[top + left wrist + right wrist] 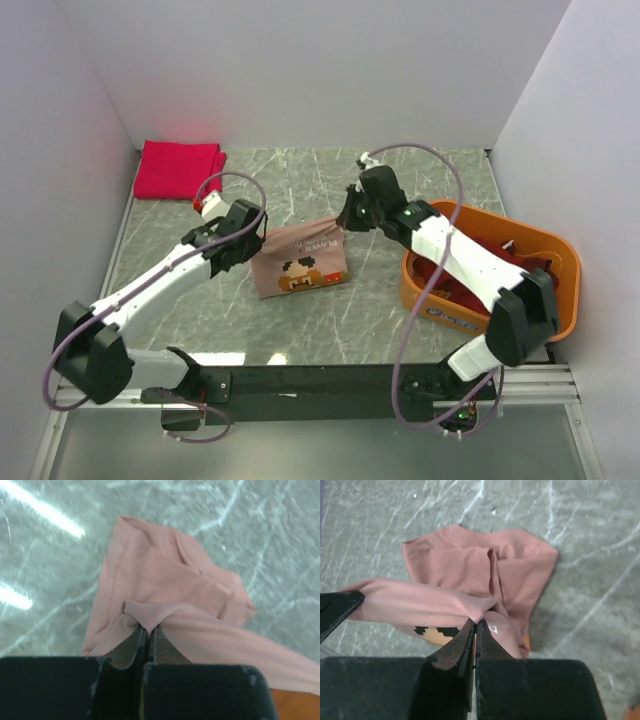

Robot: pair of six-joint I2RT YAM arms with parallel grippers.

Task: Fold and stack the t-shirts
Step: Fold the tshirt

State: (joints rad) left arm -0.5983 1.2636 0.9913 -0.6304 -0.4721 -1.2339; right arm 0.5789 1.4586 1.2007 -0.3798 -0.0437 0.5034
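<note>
A dusty-pink t-shirt [300, 262] with an orange-brown cartoon print hangs over the table's middle, held up by its two top corners. My left gripper [250, 232] is shut on its left corner; in the left wrist view its cloth [165, 580] bunches between my gripper's [148, 629] pinched tips. My right gripper [347, 218] is shut on the right corner, the fabric [470, 565] stretched taut leftward from my gripper [475, 624]. A folded crimson-pink t-shirt [178, 168] lies at the far left corner. Dark red t-shirts [490, 262] fill the tub.
An orange plastic tub [560, 310] stands at the right side of the grey marbled table [300, 180]. White walls close in the left, back and right. A dark rail [330, 380] with both arm bases runs along the near edge.
</note>
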